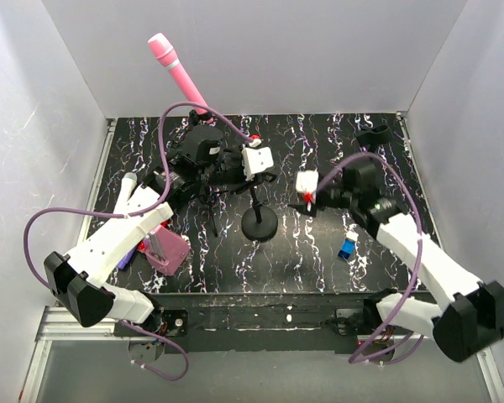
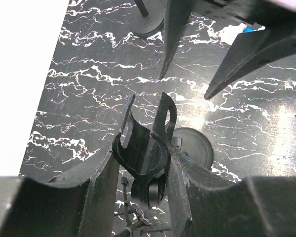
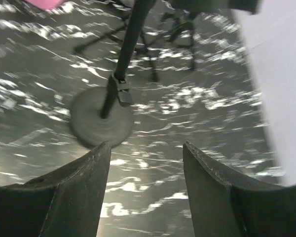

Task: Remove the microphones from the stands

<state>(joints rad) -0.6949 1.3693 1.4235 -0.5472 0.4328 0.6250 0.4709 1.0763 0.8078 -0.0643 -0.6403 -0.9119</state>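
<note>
The pink microphone with a rounded head [image 1: 181,74] shows only in the top view. It is tilted against the white back wall with its head up and to the left, and its lower end shows at a black clip just above the left arm's black wrist. The left gripper [image 2: 143,163] is clamped on a black U-shaped plastic clip [image 2: 140,140], one finger pressed to each side. The clip's cradle is empty, with tripod legs below it. The right gripper [image 3: 145,148] has its fingers apart with nothing between them, above the black white-veined table [image 1: 319,252] and near a black stand with a round base [image 3: 99,119]
</note>
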